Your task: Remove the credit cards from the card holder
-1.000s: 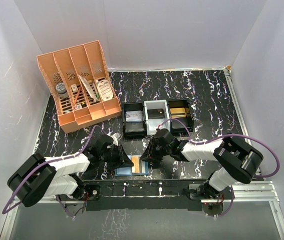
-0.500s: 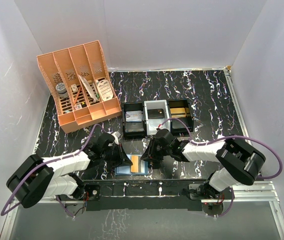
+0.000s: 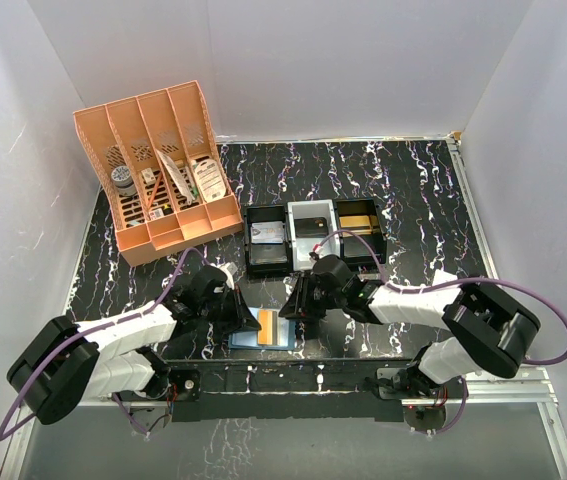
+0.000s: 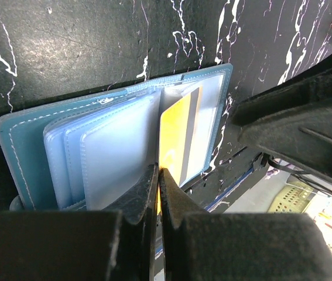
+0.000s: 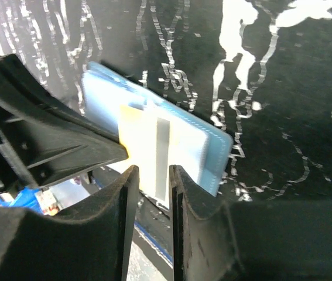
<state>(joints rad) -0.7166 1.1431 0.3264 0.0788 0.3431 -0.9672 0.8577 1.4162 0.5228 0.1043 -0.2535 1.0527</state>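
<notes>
Since left tool is pinched shut on the near long edge of the yellow card, the pull should run back along its short axis (my judgement) | card extends away from tool, over open holder flat on tabletop | right tool slightly open, empty, facing from opposite side

- The counter is a black slab with white marble veins, enclosed by white walls.
- An orange plastic desk organizer with four slots stands at the far left corner.
- Three small rectangular trays stand touching in one row near the middle: a black one, a white one and another black one.
- A teal-blue soft card holder lies open at the near edge.
</notes>
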